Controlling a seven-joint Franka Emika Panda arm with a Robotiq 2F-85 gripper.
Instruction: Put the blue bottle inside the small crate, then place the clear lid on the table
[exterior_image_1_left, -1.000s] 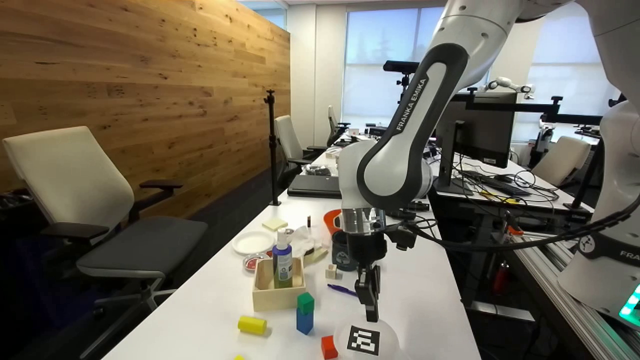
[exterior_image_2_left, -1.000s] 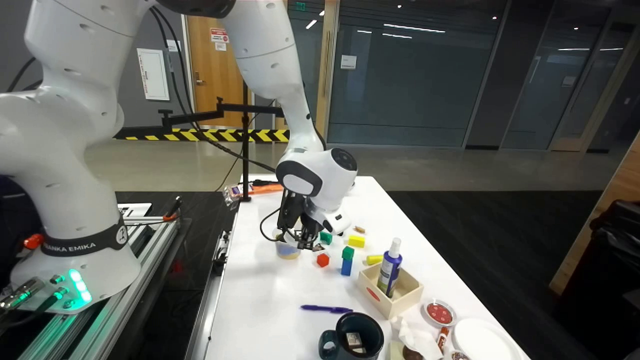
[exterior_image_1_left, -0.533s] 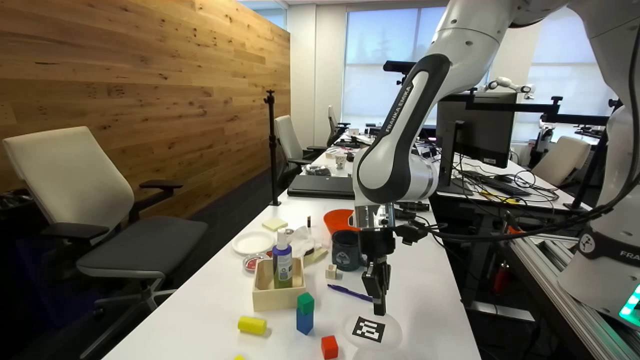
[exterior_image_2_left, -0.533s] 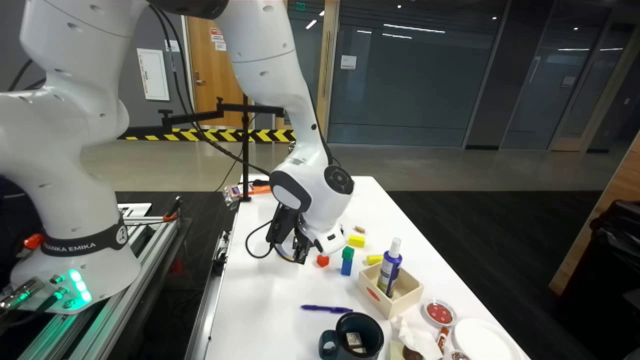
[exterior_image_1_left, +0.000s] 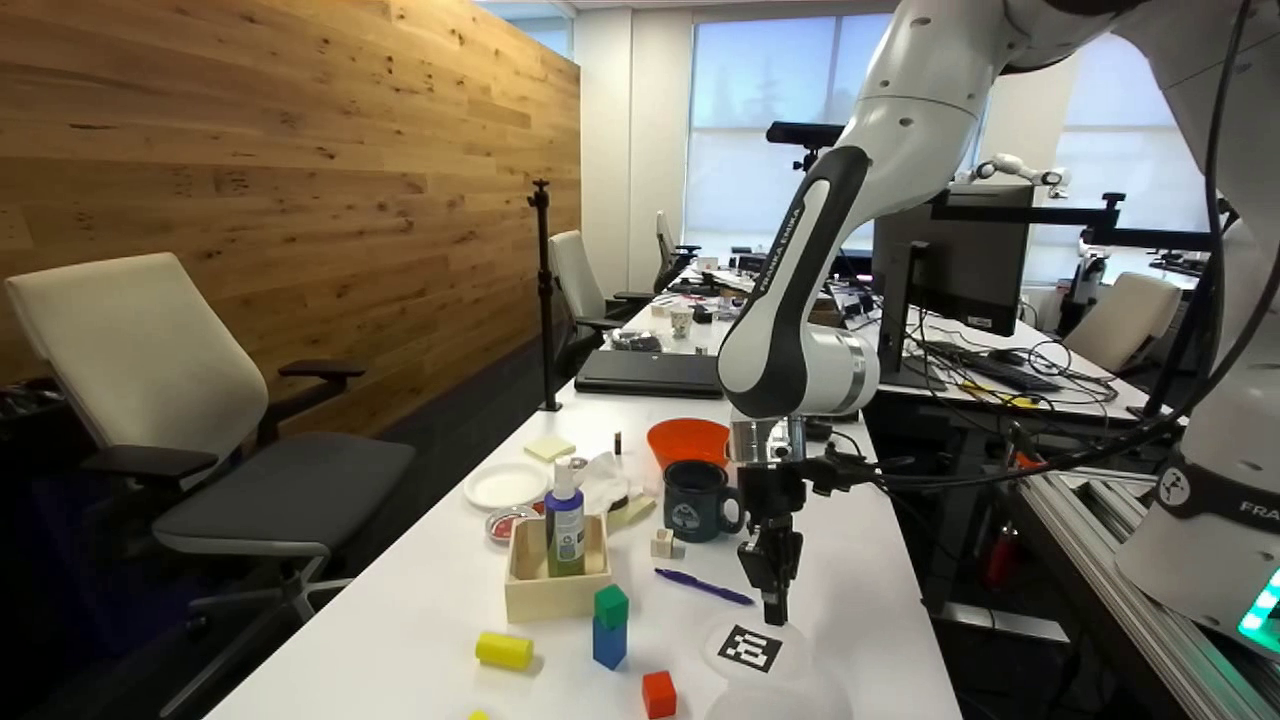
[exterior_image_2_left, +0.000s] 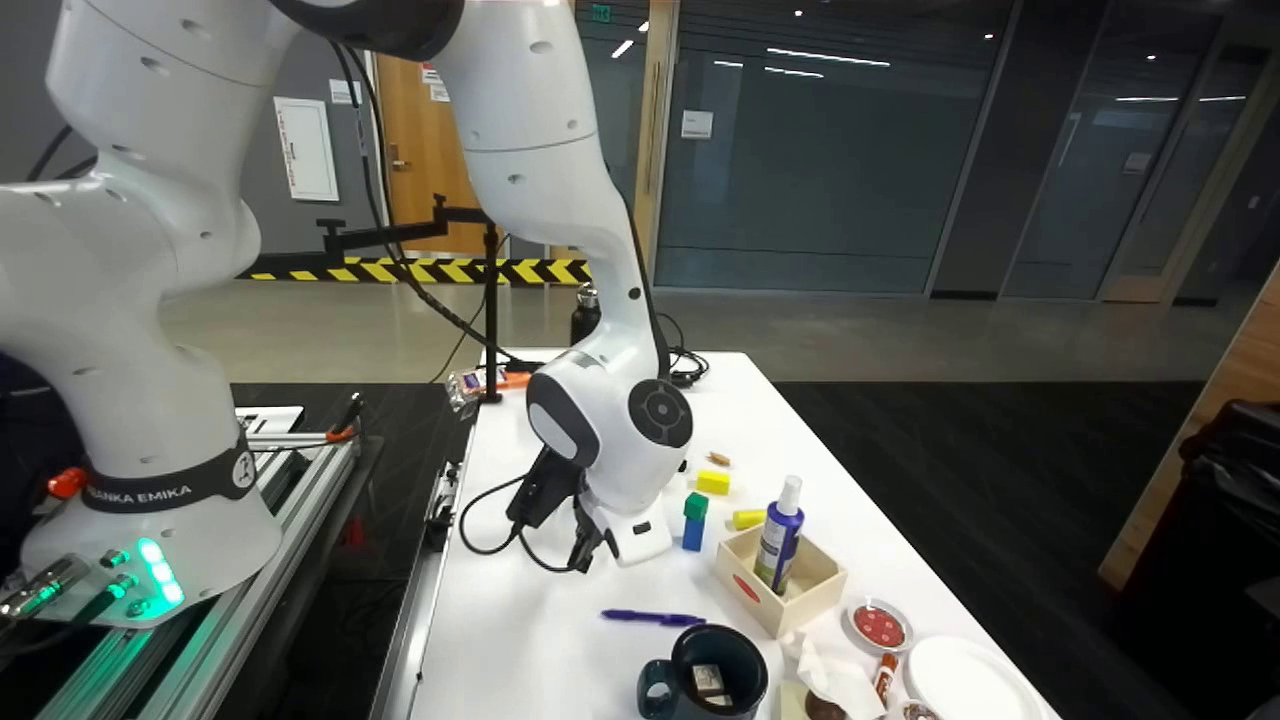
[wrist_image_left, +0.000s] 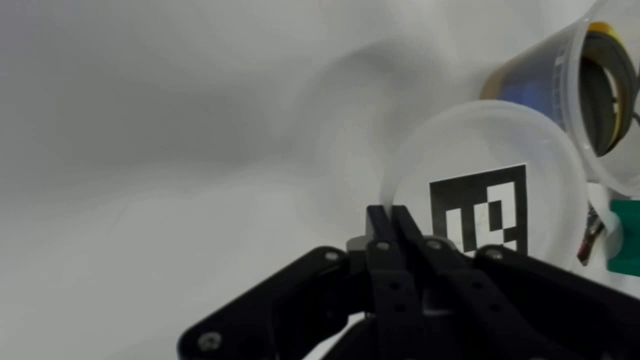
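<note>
My claw (wrist_image_left: 387, 211): pinching the clear lid (wrist_image_left: 472, 155), above the table (exterior_image_1_left: 855, 570).
Lid: may slip or droop — I hold only its rim.
Purple pen (exterior_image_1_left: 705, 587): near — drifting may set the lid askew.
Blue bottle (exterior_image_1_left: 565, 527): standing inside the small crate (exterior_image_1_left: 556, 600).

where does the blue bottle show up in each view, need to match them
In an exterior view: blue bottle left of centre, lower half, in the small crate, left of the gripper.
In an exterior view: blue bottle right of centre, lower half, right of the gripper.
Wrist view: not in it.
Shared landmark: the gripper, visible in all three.
</note>
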